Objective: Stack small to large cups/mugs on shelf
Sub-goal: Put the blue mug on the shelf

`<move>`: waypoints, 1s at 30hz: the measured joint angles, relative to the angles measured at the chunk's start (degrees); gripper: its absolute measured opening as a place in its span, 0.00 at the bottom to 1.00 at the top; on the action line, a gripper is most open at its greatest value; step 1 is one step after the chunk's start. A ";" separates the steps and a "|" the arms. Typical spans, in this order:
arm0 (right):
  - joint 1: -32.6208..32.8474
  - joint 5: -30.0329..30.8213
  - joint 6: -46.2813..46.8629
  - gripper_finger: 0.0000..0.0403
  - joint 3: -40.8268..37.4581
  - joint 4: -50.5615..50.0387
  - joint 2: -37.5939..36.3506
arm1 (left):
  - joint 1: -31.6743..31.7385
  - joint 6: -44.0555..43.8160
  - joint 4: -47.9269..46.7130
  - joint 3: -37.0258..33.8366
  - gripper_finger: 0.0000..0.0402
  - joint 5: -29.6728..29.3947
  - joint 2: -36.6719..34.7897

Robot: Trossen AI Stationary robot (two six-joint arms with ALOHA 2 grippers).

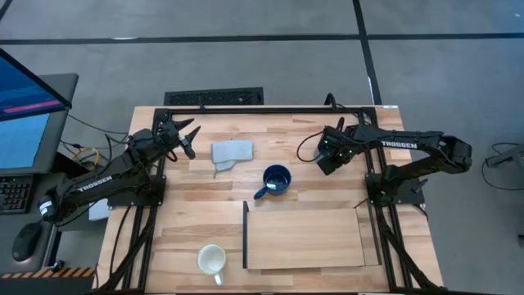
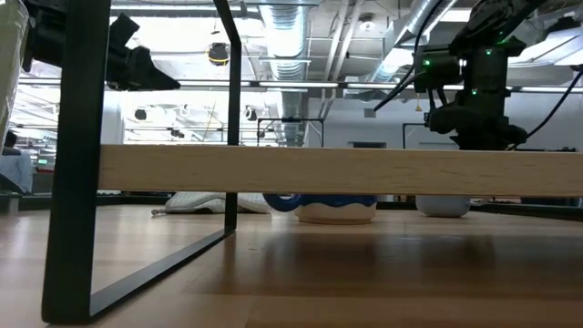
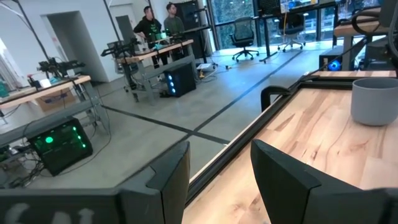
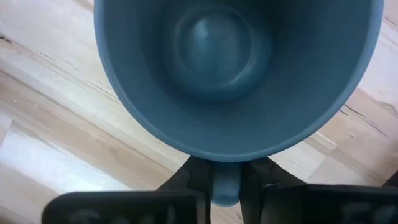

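Note:
The small grey-blue mug point(image 4: 236, 68) stands upright on the table's far right part, under my right gripper point(image 1: 330, 156), which is shut on its handle; it also shows in the left wrist view point(image 3: 375, 99) and the low view point(image 2: 444, 205). The navy mug point(image 1: 276, 180) stands on its base mid-table. The white mug point(image 1: 211, 260) stands at the near edge, left of the shelf point(image 1: 307, 239) and its dark strip point(image 1: 245, 233). My left gripper point(image 1: 187, 136) is open and empty above the far left part. My right gripper pinches the small mug's handle point(image 4: 224, 184) between its two fingers point(image 4: 255, 180). The fingers come from above and point down, so the wrist view looks into the mug's open mouth. The mug is upright, its base on the table as far as the left wrist view shows.
A folded grey cloth point(image 1: 232, 153) lies on the far part of the table, between my left gripper and the navy mug. The shelf board lies flat at the near right. People stand at desks in the room beyond point(image 3: 158, 22).

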 joint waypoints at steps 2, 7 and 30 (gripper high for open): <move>0.04 0.00 0.26 0.14 -0.02 0.02 0.00 | 0.00 0.00 -0.05 0.00 0.41 0.00 -0.02; 0.10 -0.10 0.44 0.15 1.33 -2.69 0.00 | 0.00 0.02 -0.05 0.00 0.41 0.00 -0.02; 26.43 -0.04 32.15 0.14 24.69 -22.52 0.00 | -0.02 -0.07 -0.02 0.00 0.41 0.04 -0.02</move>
